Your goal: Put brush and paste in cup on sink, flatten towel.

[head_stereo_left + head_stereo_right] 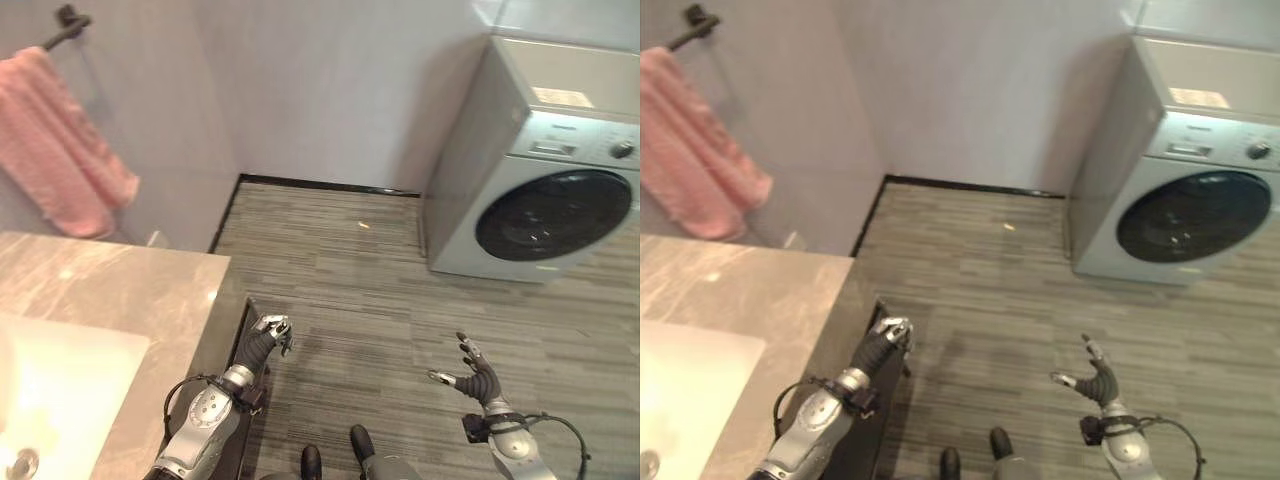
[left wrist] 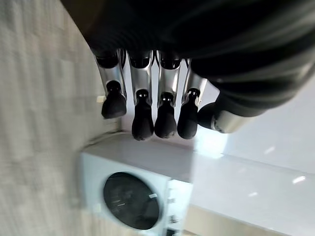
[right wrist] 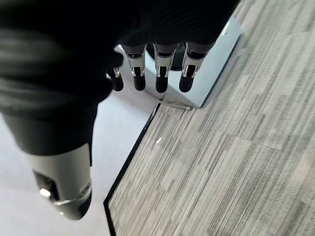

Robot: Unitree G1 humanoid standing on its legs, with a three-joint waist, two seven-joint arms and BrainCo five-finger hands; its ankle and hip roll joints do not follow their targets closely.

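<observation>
Grey striped flooring (image 1: 350,290) runs from our feet to a pale wall with a dark skirting strip (image 1: 330,185) along its foot. At the robot's left we see a marble-patterned counter (image 1: 120,290) with a white sink basin (image 1: 60,390) sunk into it, its drain (image 1: 20,462) near the lower corner of the head views. Above the counter, a pink towel (image 1: 55,140) hangs bunched and uneven from a dark wall rail (image 1: 65,28), well apart from both hands. At the far right a silver front-loading washing machine (image 1: 545,170) stands on the floor with its dark round door (image 1: 552,215) closed, and a small light speck (image 1: 364,225) lies on the floor between it and the skirting. We find our left hand (image 1: 268,335) held low just beside the counter's edge, over the floor; in its wrist view the fingers (image 2: 142,118) are curled nearly closed in a row and hold nothing. Our right hand (image 1: 478,375) hovers over the open floor, well clear of the washing machine, with its fingers (image 3: 160,73) spread loosely and the thumb apart, also empty. We cannot make out a toothbrush, paste or cup on the visible part of the counter.
</observation>
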